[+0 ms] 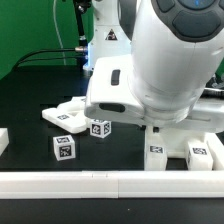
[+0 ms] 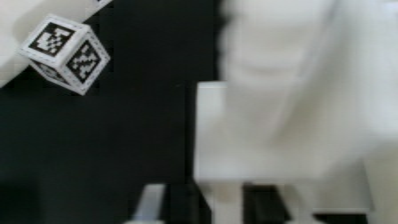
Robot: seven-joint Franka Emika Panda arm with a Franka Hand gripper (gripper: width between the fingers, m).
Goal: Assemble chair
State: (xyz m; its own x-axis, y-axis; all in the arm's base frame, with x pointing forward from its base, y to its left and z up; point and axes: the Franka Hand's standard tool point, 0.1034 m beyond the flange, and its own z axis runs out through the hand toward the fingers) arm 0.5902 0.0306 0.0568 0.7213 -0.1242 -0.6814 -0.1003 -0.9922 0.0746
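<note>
Chair (image 1: 157,152) in loose tagged pieces across black desk (image 1: 30,100): flat slab (image 1: 65,117) toward exterior view's left, block (image 1: 64,148) nearer, more toward exterior view's right by white rail (image 1: 110,182). End effector (image 2: 210,203) low beside blurred white piece (image 2: 294,110), tagged cube (image 2: 68,52) close by. Cannot tell opening or any grip.

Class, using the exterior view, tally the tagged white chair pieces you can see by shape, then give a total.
Flat slabs: 1
Blocks: 4
Total: 5
The arm may hide more.
</note>
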